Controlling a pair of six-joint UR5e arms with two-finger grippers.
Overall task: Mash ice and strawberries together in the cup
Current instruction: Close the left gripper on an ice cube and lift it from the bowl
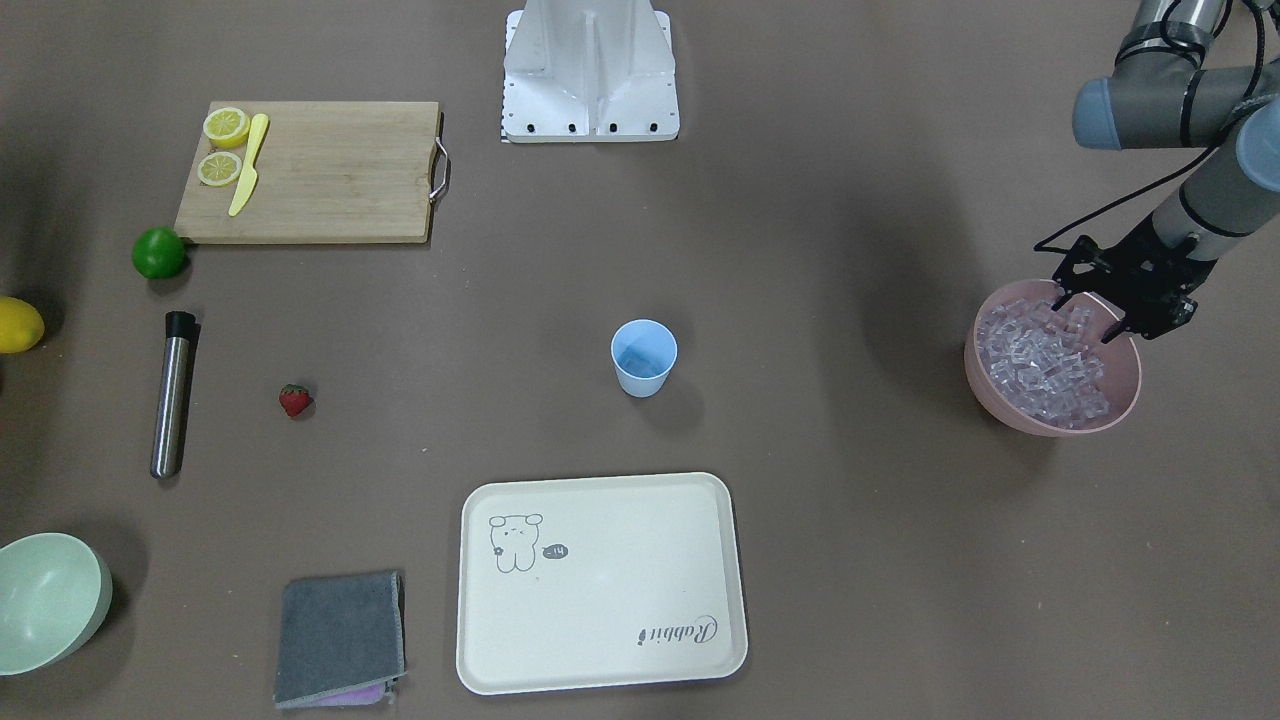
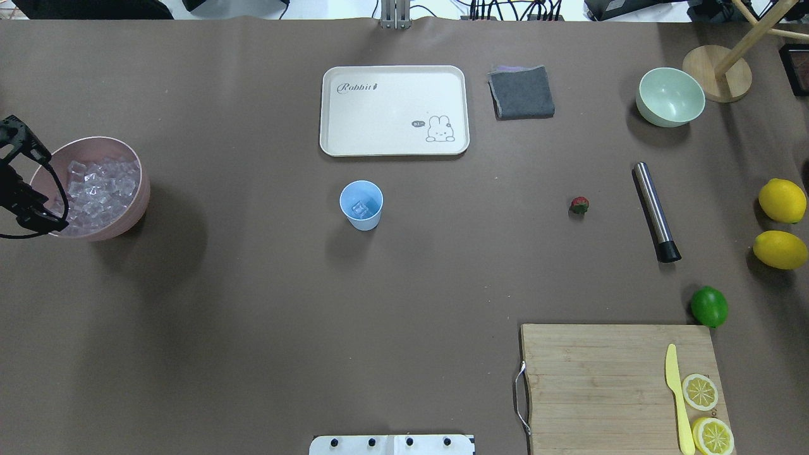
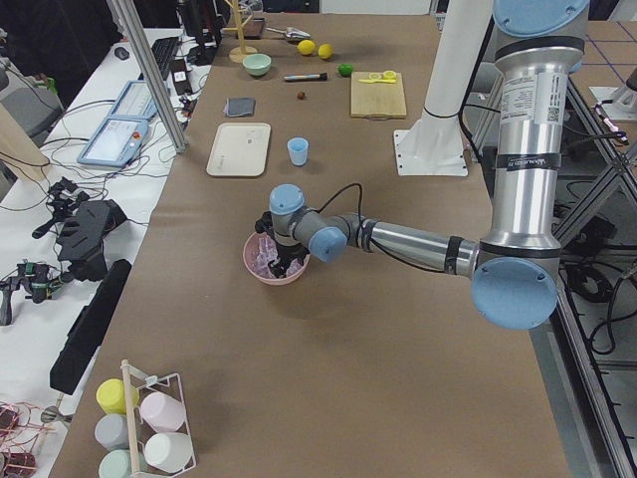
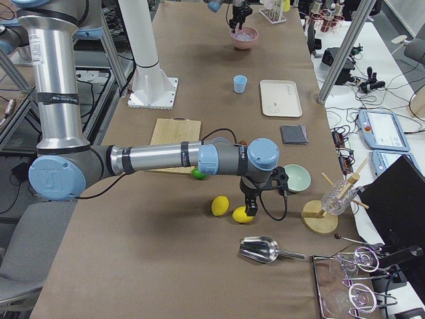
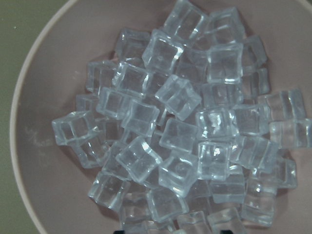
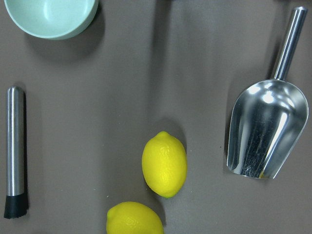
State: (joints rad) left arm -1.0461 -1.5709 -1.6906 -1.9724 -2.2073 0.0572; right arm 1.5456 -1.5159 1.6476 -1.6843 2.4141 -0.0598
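The pink bowl sits directly under the left gripper. Below the right gripper lie two lemons, with a steel scoop on one side and a black-tipped steel muddler and a pale green bowl on the other. Well apart from both grippers are the cream tray, grey cloth and cutting board.

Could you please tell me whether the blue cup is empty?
Not empty: the overhead view shows a clear ice cube in the cup; the strawberry lies outside it.
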